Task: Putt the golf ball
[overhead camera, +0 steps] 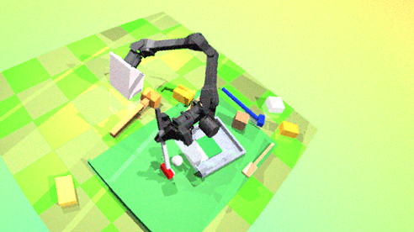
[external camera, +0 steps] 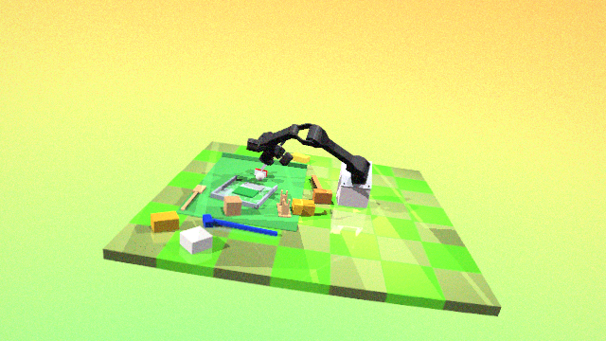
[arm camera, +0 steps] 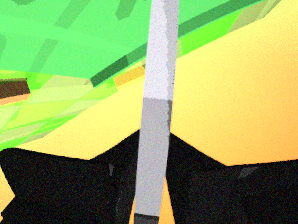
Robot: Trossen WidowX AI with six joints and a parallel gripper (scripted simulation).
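My gripper (overhead camera: pixel 164 136) (external camera: pixel 266 160) (arm camera: pixel 152 135) is shut on the grey shaft of the red putter (overhead camera: pixel 165 159) (arm camera: pixel 158 63). The putter hangs down over the green mat (overhead camera: pixel 157 205) (external camera: pixel 284 177), with its red head (overhead camera: pixel 167 171) (external camera: pixel 258 170) low beside the white golf ball (overhead camera: pixel 177 160) (external camera: pixel 259 174). The ball lies on the mat just in front of the grey ramp (overhead camera: pixel 193 154) that leads up to the raised green (overhead camera: pixel 210 146) (external camera: pixel 245 191), which has a grey frame (overhead camera: pixel 236 147) (external camera: pixel 221 188).
A wooden mallet (overhead camera: pixel 131 115), a blue putter (overhead camera: pixel 242 106) (external camera: pixel 239 226), a small wooden putter (overhead camera: pixel 257 161) (external camera: pixel 192 197), orange, tan, yellow and white blocks (overhead camera: pixel 184 95) (overhead camera: pixel 240 120) (overhead camera: pixel 66 190) (overhead camera: pixel 275 104) and a wooden figure (external camera: pixel 284 205) lie around the mat. The arm's white base (overhead camera: pixel 124 76) (external camera: pixel 353 191) stands by the mat.
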